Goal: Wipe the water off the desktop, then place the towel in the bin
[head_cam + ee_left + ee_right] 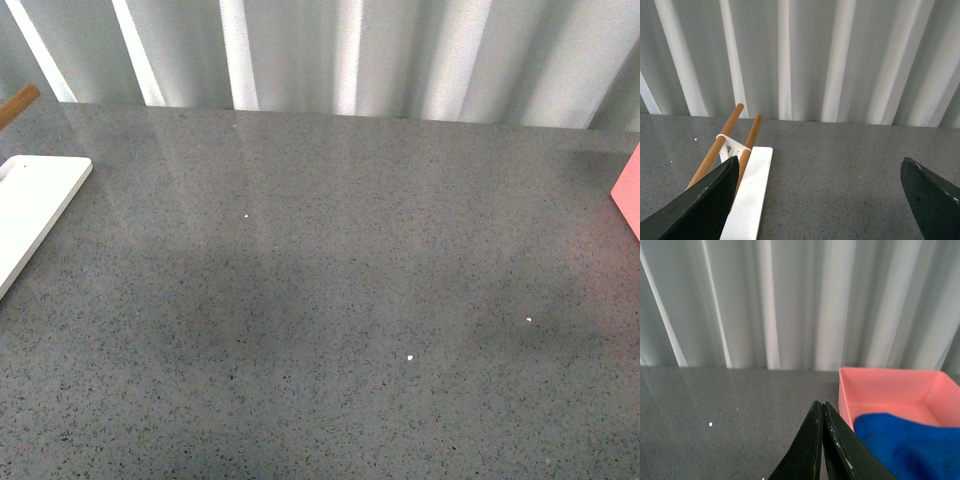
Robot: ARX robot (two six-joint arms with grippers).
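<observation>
In the pink bin (890, 390): the blue towel (905, 445).
Left gripper (820, 200): jaws wide apart, empty.
Right gripper (821, 440): jaws together.
Desktop (330, 250): speckled grey.

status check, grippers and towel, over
Left gripper open, empty. Right gripper shut, empty. Towel lying in pink bin. Desktop looks dry, nothing in the way.

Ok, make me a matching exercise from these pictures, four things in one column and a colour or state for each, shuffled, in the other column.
Things:
1. towel
2. bin
3. left gripper
4. right gripper

Descriptions:
A. pink, open-topped
B. jaws pressed together, holding nothing
C. blue, lying in a container
D. jaws spread wide apart

Pairs: 1-C, 2-A, 3-D, 4-B
</observation>
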